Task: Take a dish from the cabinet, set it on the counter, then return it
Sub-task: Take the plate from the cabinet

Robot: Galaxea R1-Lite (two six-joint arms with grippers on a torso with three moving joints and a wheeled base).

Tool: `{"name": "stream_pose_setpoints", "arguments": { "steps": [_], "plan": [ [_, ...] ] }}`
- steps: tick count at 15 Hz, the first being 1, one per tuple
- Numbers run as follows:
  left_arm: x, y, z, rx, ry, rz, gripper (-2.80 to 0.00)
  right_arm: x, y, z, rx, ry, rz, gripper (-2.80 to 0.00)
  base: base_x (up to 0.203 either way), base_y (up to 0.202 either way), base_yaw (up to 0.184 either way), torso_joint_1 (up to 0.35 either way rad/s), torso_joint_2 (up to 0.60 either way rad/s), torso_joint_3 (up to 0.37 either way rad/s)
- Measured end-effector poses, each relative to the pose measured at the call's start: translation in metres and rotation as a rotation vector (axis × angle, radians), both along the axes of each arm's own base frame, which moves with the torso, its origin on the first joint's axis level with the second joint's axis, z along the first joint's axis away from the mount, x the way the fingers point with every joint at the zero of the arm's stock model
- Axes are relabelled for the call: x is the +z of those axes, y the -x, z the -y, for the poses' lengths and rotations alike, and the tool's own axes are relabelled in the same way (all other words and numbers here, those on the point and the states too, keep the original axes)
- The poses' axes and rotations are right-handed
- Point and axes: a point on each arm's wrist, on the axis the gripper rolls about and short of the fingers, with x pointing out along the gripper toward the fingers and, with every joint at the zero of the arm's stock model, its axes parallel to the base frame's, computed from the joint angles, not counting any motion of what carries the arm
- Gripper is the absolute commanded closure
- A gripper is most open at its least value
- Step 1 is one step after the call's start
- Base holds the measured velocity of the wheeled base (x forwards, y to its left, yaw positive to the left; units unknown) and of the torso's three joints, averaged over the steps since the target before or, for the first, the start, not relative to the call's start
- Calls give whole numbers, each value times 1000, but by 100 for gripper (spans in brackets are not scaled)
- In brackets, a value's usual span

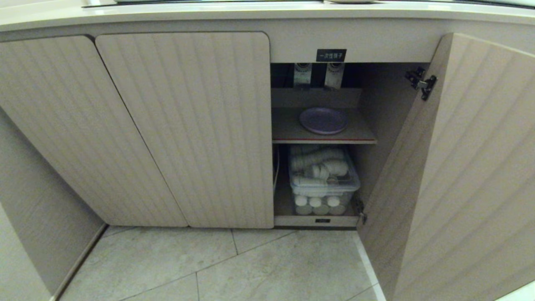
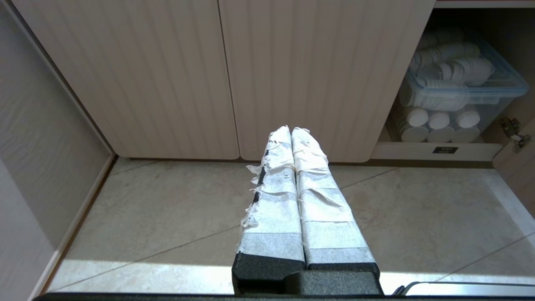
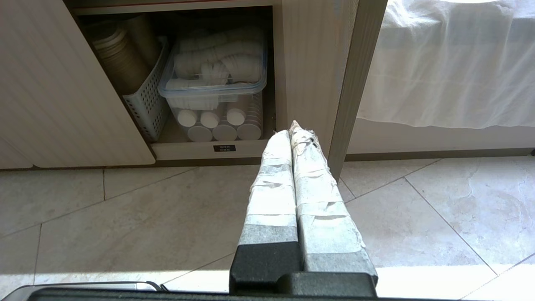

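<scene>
Lavender dish [image 1: 323, 121] lies flat on the cabinet [image 1: 184, 125] shelf, near its red front edge, door [image 1: 459, 175] swung wide. Left gripper [image 2: 291, 130] and right gripper [image 3: 292, 129] hover over floor tiles [image 1: 234, 267], fingers pressed together.

The counter [image 1: 267, 10] is cut off by the head view's top edge, so only its front rim shows. The white characters on the small black label [image 1: 331, 55] are too small to read. In the cabinet [image 1: 184, 125], the closed doors hide the left compartments, and the clear bin [image 1: 324, 179] hides the space behind it.
</scene>
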Motion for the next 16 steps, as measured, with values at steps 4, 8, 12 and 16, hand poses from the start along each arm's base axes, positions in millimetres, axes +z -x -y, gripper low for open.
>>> {"name": "stream_pose_setpoints", "arguments": {
  "steps": [4,8,12,16],
  "plan": [
    [0,0,0,0,0,0,0,0,0,0,0,0,0,0,0,0,0,0,0,0],
    [0,0,0,1,-1,0,0,0,0,0,0,0,0,0,0,0,0,0,0,0],
    [0,0,0,1,-1,0,0,0,0,0,0,0,0,0,0,0,0,0,0,0],
    [0,0,0,0,-2,0,0,0,0,0,0,0,0,0,0,0,0,0,0,0]
  ]
}}
